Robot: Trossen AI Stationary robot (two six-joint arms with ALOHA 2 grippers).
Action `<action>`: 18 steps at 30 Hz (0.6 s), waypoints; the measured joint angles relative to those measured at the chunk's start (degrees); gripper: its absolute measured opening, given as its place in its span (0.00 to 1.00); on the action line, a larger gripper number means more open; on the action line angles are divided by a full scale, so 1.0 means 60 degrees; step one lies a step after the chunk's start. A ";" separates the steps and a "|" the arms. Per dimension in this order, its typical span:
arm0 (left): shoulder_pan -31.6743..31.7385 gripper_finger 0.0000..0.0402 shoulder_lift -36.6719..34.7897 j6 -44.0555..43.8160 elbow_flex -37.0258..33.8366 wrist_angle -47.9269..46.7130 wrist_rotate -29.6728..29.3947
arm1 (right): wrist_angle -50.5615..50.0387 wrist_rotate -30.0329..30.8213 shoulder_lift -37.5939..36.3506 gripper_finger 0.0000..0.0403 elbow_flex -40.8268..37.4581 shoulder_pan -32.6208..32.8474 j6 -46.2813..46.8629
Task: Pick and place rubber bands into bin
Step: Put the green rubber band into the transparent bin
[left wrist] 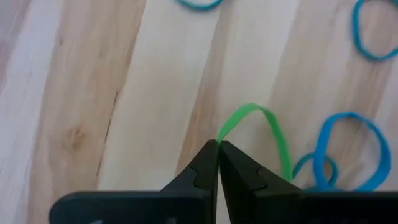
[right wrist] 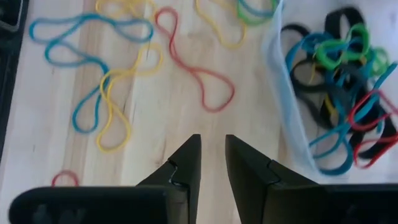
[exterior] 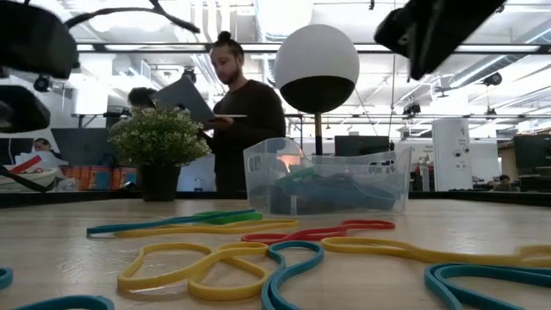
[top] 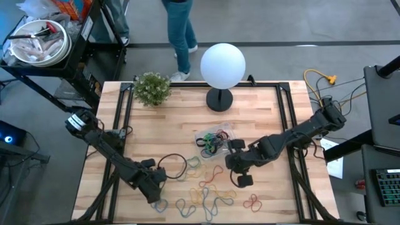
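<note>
No brand, label or legible writing shows anywhere. The left tool, low at about 7 o'clock on the table, is pressed together, pinching a green rubber band. The right tool hovers near the centre with its fingers slightly spread and nothing between them. The bin, just at 11 o'clock of it, holds a tangle of bands. Loose rubber bands lie scattered toward 6 o'clock.
</note>
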 joint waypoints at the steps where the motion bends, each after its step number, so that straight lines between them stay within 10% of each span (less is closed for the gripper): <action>1: 0.0000 0.00 0.0000 0.0021 0.0065 0.0000 -0.0076 | -0.0111 -0.0003 -0.0001 0.17 -0.0004 0.0054 0.0070; 18: 0.0105 0.00 -0.0033 0.0391 0.0706 -0.0073 -0.0994 | -0.0414 0.0116 -0.0186 0.17 -0.0147 0.0913 0.1112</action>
